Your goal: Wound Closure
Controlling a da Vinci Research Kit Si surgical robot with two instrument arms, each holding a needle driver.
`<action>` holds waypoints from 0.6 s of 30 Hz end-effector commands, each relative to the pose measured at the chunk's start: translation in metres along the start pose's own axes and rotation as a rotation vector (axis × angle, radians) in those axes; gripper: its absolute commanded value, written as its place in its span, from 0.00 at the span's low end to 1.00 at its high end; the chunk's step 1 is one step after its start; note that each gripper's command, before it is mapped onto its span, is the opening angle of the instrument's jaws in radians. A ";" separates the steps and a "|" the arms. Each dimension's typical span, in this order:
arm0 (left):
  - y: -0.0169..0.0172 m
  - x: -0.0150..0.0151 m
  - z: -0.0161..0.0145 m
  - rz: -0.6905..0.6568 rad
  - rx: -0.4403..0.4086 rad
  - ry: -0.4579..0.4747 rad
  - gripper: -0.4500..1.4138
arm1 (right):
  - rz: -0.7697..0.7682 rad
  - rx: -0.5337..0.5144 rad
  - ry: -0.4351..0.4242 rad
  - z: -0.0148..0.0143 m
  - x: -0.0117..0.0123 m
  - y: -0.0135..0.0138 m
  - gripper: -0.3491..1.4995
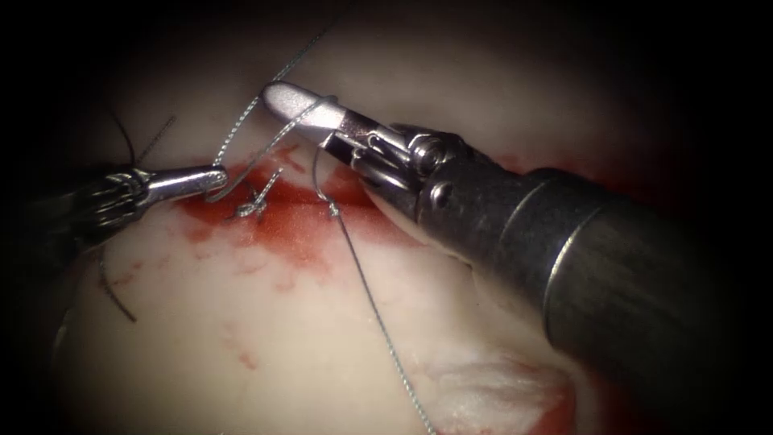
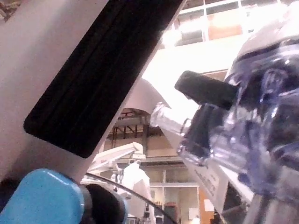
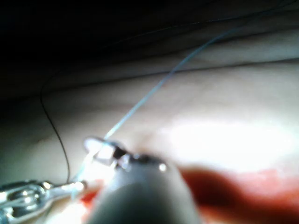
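Note:
In the endoscope view my left tool (image 1: 216, 179) comes in from the left, jaws shut on the thread just left of a small knot (image 1: 251, 208) that sits on the red cut (image 1: 322, 200). My right tool (image 1: 282, 98) lies above the cut with its jaws shut and pointing up-left. The thread (image 1: 366, 282) is wound around those jaws in a loop. One strand rises to the top edge and another runs down to the bottom edge. In the right wrist view the right tool (image 3: 100, 150) has pale thread (image 3: 154, 88) leading off it, with the left tool (image 3: 77, 187) close by.
Red fluid (image 1: 298, 242) stains the tissue (image 1: 266, 346) around and below the cut. Dark cut ends of thread (image 1: 117, 294) lie on the left side of the tissue. The right tool's thick shaft (image 1: 612, 266) covers the tissue's right side.

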State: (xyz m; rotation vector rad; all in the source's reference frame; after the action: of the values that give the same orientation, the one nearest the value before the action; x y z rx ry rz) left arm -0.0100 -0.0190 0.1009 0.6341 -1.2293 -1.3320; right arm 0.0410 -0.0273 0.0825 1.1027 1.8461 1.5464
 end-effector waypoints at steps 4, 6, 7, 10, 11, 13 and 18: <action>0.0003 0.0002 0.0015 -0.008 -0.010 0.033 0.00 | 0.011 0.063 0.024 0.0023 -0.0002 -0.0006 0.00; 0.0003 0.0009 0.0021 -0.009 0.005 0.052 0.00 | 0.012 0.079 0.030 0.0025 -0.0003 -0.0006 0.00; 0.0002 0.0012 0.0024 -0.007 0.009 0.063 0.00 | 0.012 0.081 0.032 0.0026 -0.0004 -0.0006 0.00; -0.0004 0.0022 0.0032 -0.022 0.027 0.097 0.00 | 0.016 0.092 0.038 0.0028 -0.0006 -0.0005 0.00; -0.0007 0.0026 0.0034 -0.021 0.036 0.109 0.00 | 0.015 0.092 0.038 0.0029 -0.0007 -0.0004 0.00; -0.0014 0.0032 0.0038 -0.030 0.045 0.128 0.00 | 0.012 0.101 0.039 0.0031 -0.0008 -0.0002 0.00; -0.0015 0.0028 0.0041 -0.027 0.047 0.131 0.00 | 0.012 0.143 0.019 0.0029 -0.0010 -0.0002 0.00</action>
State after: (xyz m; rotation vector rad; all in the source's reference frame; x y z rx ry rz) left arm -0.0143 -0.0218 0.1018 0.7626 -1.1458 -1.2691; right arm 0.0430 -0.0275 0.0816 1.1674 1.9946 1.4565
